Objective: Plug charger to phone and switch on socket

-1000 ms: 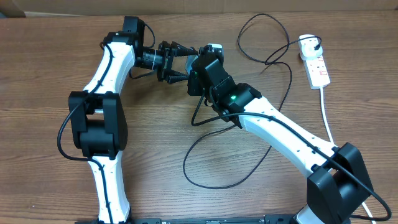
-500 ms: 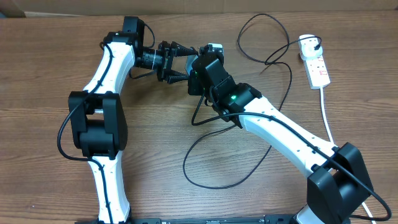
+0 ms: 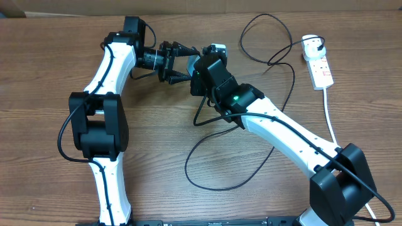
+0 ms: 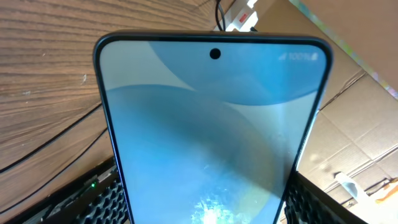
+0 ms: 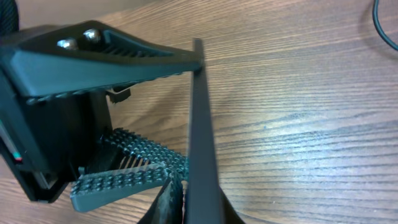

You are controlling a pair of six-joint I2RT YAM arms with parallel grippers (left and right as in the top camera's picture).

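Observation:
The phone, its blue-white screen lit, is held above the table between the foam pads of my left gripper, which is shut on it. In the overhead view the left gripper and the right gripper meet at the phone. The right wrist view shows the phone edge-on, with my right gripper shut on its thin edge. The charger's black cable loops over the table and runs up to the socket. I cannot make out the charger's connector tip.
The socket's thick white cord runs down the right side of the table. The left gripper's upper finger crosses the right wrist view. The socket shows behind the phone, with cardboard beyond the table's edge.
Neither arm has shifted in the overhead view. The right gripper's jaws have closed onto the phone's edge.

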